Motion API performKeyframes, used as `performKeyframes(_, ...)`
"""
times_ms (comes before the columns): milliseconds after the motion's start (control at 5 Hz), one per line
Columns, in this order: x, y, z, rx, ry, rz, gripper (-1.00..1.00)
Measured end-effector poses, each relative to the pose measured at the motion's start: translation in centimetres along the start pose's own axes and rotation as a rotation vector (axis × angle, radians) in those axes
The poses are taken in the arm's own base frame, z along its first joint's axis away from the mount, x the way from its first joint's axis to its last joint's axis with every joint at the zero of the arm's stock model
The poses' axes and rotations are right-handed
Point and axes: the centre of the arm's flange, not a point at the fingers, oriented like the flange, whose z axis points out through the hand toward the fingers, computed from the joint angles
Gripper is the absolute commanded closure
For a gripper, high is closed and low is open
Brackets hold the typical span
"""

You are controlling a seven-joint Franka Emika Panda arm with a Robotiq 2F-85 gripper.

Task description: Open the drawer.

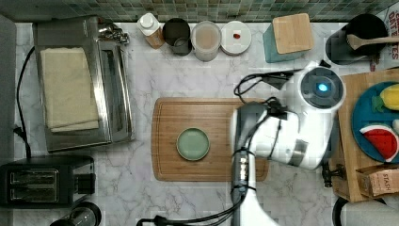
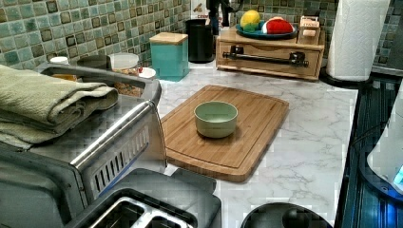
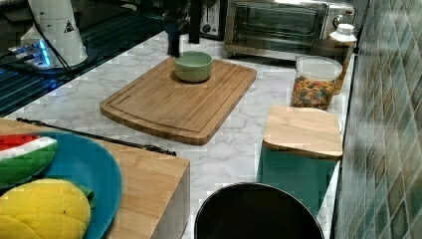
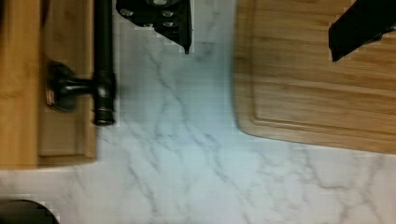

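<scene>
- Against the tiled wall in the left view, the drawer (image 2: 269, 56) sits shut in its wooden box, one black bar handle (image 2: 264, 55) across its front, near the cutting board (image 2: 228, 128).
- High above the handle's level, the wrist view shows the gripper (image 4: 261, 32) with fingers (image 4: 161, 16) spread apart over marble and cutting board, clamping nothing.
- One green bowl (image 1: 193, 144) stands on the board (image 1: 207, 139); open counter (image 2: 313, 123) lies between board and drawer.
</scene>
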Motion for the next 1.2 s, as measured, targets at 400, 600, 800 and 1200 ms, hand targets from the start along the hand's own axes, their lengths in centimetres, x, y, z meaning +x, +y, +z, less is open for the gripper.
performKeyframes(400,-3.7,8.1,3.5,-0.069,0.125,-0.034,-1.00)
performKeyframes(600,-6.1,11.0,6.3,-0.051,0.078,-0.036,-1.00)
performKeyframes(800,-8.0,12.7,8.9,-0.029,0.060,-0.031,-1.00)
performKeyframes(1200,-9.6,12.3,10.3,-0.050,0.094,-0.021,-1.00)
